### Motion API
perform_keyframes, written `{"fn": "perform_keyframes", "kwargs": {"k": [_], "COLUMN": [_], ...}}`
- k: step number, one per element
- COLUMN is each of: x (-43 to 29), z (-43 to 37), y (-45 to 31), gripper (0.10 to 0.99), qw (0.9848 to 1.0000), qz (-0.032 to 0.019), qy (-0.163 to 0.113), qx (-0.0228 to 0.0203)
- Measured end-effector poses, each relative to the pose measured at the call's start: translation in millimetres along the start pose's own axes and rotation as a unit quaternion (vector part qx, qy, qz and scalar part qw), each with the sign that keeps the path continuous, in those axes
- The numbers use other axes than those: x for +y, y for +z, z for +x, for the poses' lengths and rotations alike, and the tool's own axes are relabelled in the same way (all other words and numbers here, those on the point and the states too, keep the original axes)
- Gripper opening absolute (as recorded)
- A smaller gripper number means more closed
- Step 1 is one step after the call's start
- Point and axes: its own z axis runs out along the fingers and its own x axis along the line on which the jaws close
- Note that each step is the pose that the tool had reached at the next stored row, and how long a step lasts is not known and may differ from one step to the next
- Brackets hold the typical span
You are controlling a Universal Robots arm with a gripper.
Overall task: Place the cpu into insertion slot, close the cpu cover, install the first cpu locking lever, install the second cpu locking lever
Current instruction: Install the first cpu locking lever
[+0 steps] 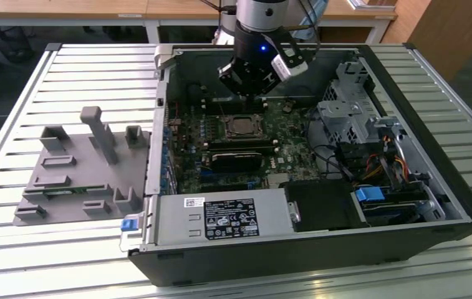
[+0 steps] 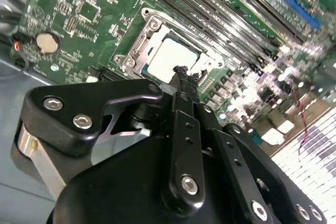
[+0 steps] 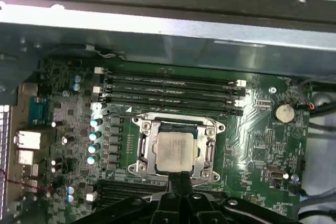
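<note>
The cpu (image 3: 177, 150) lies flat in the insertion slot (image 3: 214, 173), its pale metal top facing up; it also shows as the cpu (image 2: 169, 56) and the cpu (image 1: 240, 126). The silver cpu cover (image 3: 147, 145) lies down around it, its window framing the chip. My gripper (image 3: 178, 181) hovers just off one edge of the socket, fingers pressed together and shut, with nothing between them. In the second wrist view the gripper (image 2: 185, 74) tips end at the chip's edge. In the exterior view the gripper (image 1: 255, 99) hangs inside the open computer case, just behind the socket.
Long black memory slots (image 3: 168, 90) run beside the socket. A coin battery (image 3: 284, 112) sits on the board. In the case, a power supply (image 1: 219, 218) is at the front and a drive cage (image 1: 348, 118) on the exterior view's right. A grey fixture block (image 1: 78, 174) stands on the slatted table.
</note>
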Motion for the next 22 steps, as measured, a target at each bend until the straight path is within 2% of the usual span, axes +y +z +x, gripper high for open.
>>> {"fn": "perform_keyframes", "kwargs": {"k": [1, 3, 4, 5, 9, 13, 16, 22], "x": [0.0, -0.1, -0.2, -0.2, 0.3, 0.9, 1.4, 3.7], "z": [0.0, 0.0, 0.0, 0.6, 7.1, 10.4, 13.7, 27.8], "y": [0.1, 0.1, 0.3, 0.5, 0.9, 1.9, 2.7, 4.0], "gripper": [0.106, 0.106, 0.106, 0.106, 0.106, 0.106, 0.106, 0.106], "qw": [1.0, 0.9997, 0.9996, 0.9995, 0.9995, 0.9993, 0.9992, 0.9992], "qz": [-0.0043, -0.0223, -0.0294, -0.0314, -0.0316, -0.0319, -0.032, -0.032], "qy": [-0.003, -0.005, -0.005, -0.005, -0.001, 0.019, 0.023, 0.023], "qx": [-0.0006, -0.0019, -0.0026, -0.003, -0.0032, -0.0035, -0.0037, -0.0053]}}
